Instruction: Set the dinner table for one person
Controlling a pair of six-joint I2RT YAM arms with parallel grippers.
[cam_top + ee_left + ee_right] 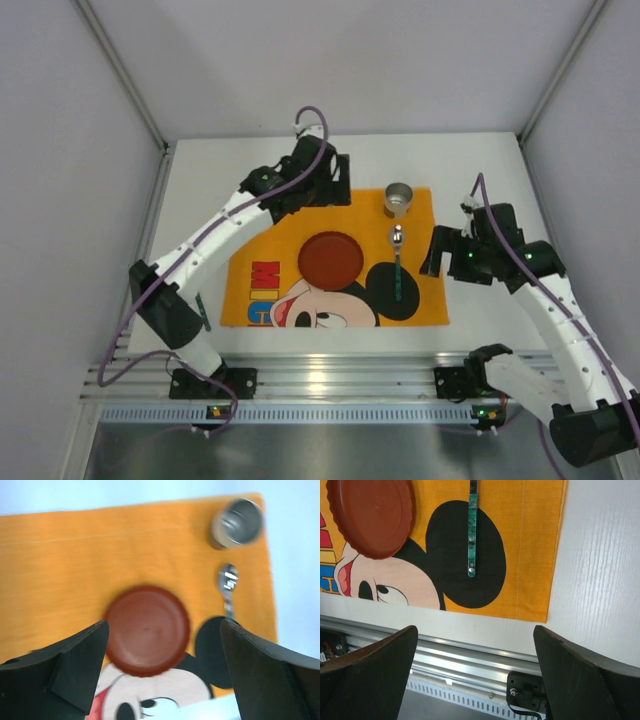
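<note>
The white dinner table (pixel 480 170) carries an orange cartoon-mouse cloth (pixel 270 245). A red-brown plate (pixel 331 259) lies at the cloth's middle. A metal cup (pixel 398 198) stands at its far right corner. A green-handled spoon (pixel 397 260) lies right of the plate, bowl toward the cup. My left gripper (pixel 330 185) is open and empty above the cloth's far edge; its wrist view shows the plate (pixel 147 630), cup (pixel 237 522) and spoon (pixel 228 580) below. My right gripper (pixel 440 255) is open and empty right of the cloth; its wrist view shows the spoon handle (pixel 472 530) and plate (pixel 370 515).
A thin dark green utensil (pixel 203 312) lies on the table left of the cloth, partly hidden by the left arm. The ribbed aluminium rail (pixel 330 375) runs along the near edge and shows in the right wrist view (pixel 460 660). Grey walls enclose three sides.
</note>
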